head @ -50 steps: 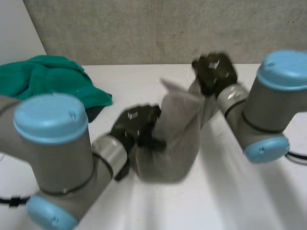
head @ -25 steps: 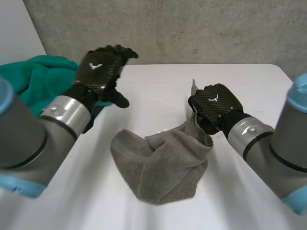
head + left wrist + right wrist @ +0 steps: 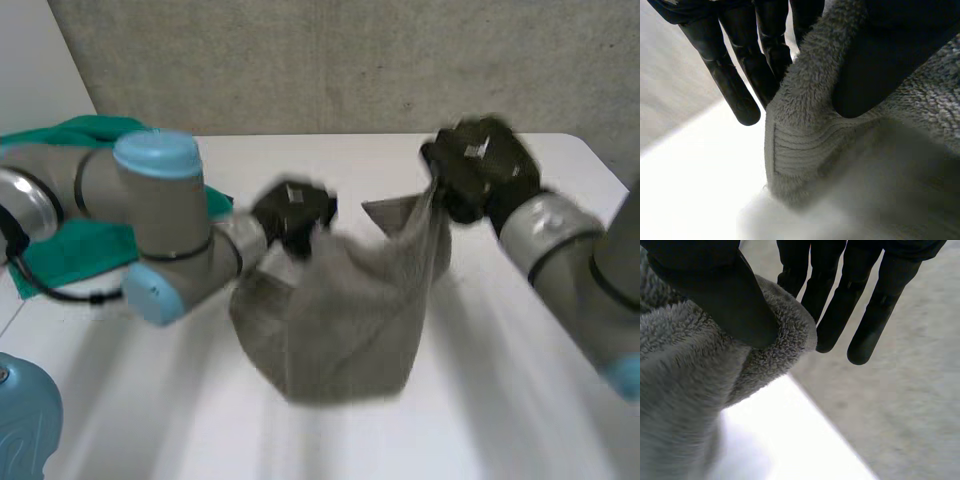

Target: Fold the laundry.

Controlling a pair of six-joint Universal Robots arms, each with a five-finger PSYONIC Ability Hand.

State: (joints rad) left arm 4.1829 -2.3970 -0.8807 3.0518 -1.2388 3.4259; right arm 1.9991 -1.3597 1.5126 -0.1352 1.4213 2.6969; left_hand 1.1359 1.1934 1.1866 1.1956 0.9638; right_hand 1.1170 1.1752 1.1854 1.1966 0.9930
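Table (image 3: 500,400): white, with a grey wall (image 3: 350,60) behind it. Towel (image 3: 340,320): grey and fluffy, near the middle of the table. Its lower bulk rests bunched on the surface, while its upper edge is lifted at two places. It hangs as a slack sheet between my two robot hands, and a pointed flap stands up just beside the right one. Green cloth (image 3: 65,255): a crumpled heap at the far left of the table, partly hidden by my left arm (image 3: 160,230), apart from the towel. My right arm (image 3: 570,260) comes in from the right side. Left robot hand (image 3: 292,212): at the towel's upper left edge, closed on it. In the left wrist view the thumb (image 3: 880,60) presses into the pile and the fingers (image 3: 735,85) lie on the other side, with a hemmed corner hanging just under the thumb. Right robot hand (image 3: 480,170): higher, at the upper right edge, likewise pinching the towel. In the right wrist view the thumb (image 3: 725,295) clamps a rolled lip of towel against the fingers (image 3: 875,315). Their straight tips reach out past that lip.
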